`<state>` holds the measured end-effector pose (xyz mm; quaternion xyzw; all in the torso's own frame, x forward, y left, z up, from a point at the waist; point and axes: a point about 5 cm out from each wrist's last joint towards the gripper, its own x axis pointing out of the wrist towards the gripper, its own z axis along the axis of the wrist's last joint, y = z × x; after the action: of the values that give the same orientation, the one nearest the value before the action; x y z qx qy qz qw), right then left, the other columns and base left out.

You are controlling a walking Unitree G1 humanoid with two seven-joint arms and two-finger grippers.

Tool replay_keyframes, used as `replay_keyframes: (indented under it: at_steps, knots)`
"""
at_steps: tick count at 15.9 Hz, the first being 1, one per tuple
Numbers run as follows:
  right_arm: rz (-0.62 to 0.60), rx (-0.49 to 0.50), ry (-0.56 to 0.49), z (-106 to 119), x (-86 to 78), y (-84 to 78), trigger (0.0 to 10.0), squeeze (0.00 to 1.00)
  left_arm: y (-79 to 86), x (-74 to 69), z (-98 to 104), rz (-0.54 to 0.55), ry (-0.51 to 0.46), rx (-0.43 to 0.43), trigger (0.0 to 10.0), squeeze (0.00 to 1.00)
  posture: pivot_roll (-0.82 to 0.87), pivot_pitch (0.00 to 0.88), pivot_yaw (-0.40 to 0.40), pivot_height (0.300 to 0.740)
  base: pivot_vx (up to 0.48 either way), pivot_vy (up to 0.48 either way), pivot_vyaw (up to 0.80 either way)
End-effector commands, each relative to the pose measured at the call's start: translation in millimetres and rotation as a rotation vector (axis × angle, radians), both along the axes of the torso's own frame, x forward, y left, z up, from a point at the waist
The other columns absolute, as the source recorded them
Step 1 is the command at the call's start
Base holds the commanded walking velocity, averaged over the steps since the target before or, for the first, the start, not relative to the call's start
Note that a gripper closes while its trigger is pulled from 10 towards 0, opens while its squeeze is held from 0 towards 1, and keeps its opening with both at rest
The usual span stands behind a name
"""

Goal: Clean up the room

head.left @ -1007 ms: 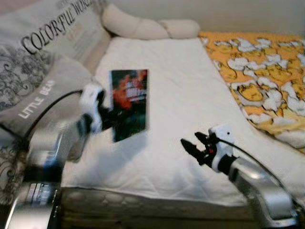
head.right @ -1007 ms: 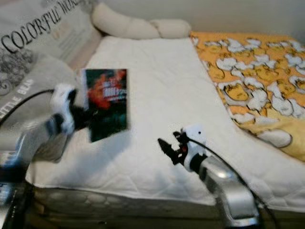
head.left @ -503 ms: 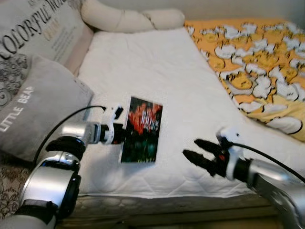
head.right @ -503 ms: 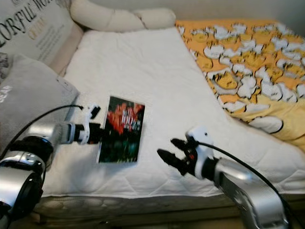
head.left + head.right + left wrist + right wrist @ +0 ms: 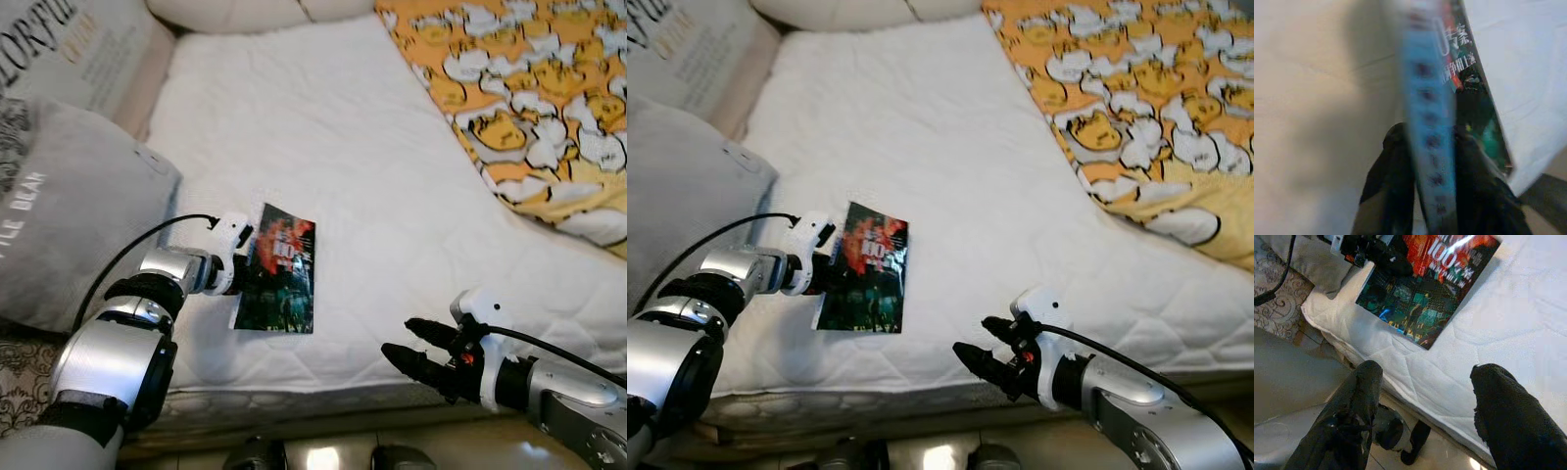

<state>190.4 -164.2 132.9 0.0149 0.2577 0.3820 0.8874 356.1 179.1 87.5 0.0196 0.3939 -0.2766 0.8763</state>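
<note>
The left gripper holds the book (image 5: 279, 275) over the bed (image 5: 323, 147), near its front edge. A pillow (image 5: 59, 225) sits at the book's 9 o'clock. A blanket (image 5: 529, 108) lies at its 2 o'clock. The right gripper (image 5: 416, 351) is at its 4 o'clock, past the bed's front edge.

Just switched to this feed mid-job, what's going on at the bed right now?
The left claw is shut on the spine edge of a dark, glossy book, holding it low over the white mattress near its front edge; whether it touches the mattress is hard to tell. The right claw is open and holds nothing, hovering past the mattress's front edge, its fingers pointing toward the book. A grey pillow lies to the left, an orange duck-print blanket to the right.
</note>
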Motion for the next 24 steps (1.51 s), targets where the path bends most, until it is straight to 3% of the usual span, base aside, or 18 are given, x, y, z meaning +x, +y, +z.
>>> replay_keyframes:
  at_steps: [1,6,10,13,16,19,20,22,23,24]
  knots:
    - [-0.007,0.005,-0.012,5,-0.3,0.5,10.0,0.00,7.9,5.8,9,0.009,-0.048,0.052,10.0,1.00,-0.32,0.169,0.108,0.740,0.000,0.000,0.00]
    - [-0.049,-0.011,-0.048,7,9.4,0.3,10.0,0.00,25.5,11.8,18,0.096,-0.126,0.118,10.0,1.00,-0.31,0.141,0.099,0.740,0.000,0.000,0.00]
    - [-0.075,-0.009,-0.073,7,18.1,-2.1,10.0,0.00,51.5,5.8,17,0.138,-0.127,0.187,10.0,1.00,-0.28,0.099,0.090,0.740,0.000,0.000,0.00]
    - [-0.101,-0.021,-0.092,4,22.2,-3.0,10.0,0.00,57.8,2.6,16,0.108,-0.126,0.187,10.0,1.00,-0.26,0.073,0.085,0.740,0.000,0.000,0.00]
    - [-0.270,-0.083,-0.136,-8,28.8,-9.2,10.0,0.00,37.5,14.3,34,0.051,-0.310,-0.017,10.0,1.00,-0.20,0.016,0.081,0.740,0.000,0.000,0.00]
    - [-0.463,-0.096,-0.171,-16,31.8,-11.6,10.0,0.00,8.9,20.3,54,0.092,-0.510,-0.280,10.0,1.00,-0.18,0.000,0.079,0.740,0.000,0.000,0.00]
    - [-0.481,-0.106,-0.181,-17,31.9,-12.0,10.0,0.00,4.9,18.7,56,0.110,-0.530,-0.301,10.0,1.00,-0.18,0.000,0.076,0.740,0.000,0.000,0.00]
    - [-0.606,-0.110,-0.198,-20,29.7,-17.2,10.0,0.00,-18.4,-12.0,61,0.124,-0.630,-0.321,10.0,1.00,-0.16,0.000,0.059,0.740,0.000,-0.178,0.00]
    - [-0.650,-0.107,-0.194,-22,27.3,-18.9,10.0,0.00,-20.0,-30.5,59,0.161,-0.657,-0.293,10.0,1.00,-0.15,0.000,0.055,0.740,0.000,-0.424,0.00]
    - [-0.658,-0.111,-0.193,-23,26.3,-19.1,10.0,0.00,-18.5,-37.6,57,0.178,-0.663,-0.274,10.0,1.00,-0.15,0.000,0.055,0.740,0.000,-0.439,0.00]
